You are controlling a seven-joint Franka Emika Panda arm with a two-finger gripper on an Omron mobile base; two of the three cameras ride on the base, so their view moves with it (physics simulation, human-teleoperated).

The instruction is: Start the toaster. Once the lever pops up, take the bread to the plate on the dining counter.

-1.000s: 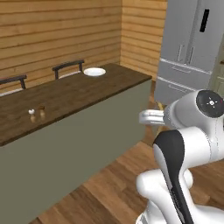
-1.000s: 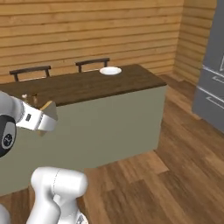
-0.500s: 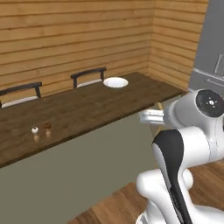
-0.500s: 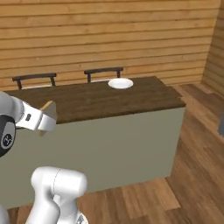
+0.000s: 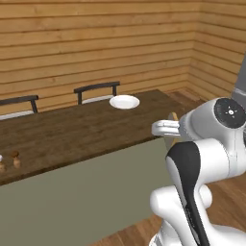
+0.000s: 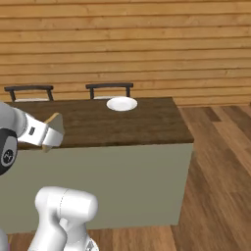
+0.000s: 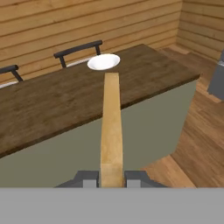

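The jaws hold the bread [image 7: 111,127] clamped edge-on, its long axis aimed straight at the white plate [image 7: 103,61], which sits ahead near the dining counter's [image 7: 52,103] far edge, well beyond the slice's tip.

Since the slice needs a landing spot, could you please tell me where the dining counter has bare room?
The long dark brown wood-grain dining counter is bare between the round white plate and two small bottles at its left end, and along its front edge.
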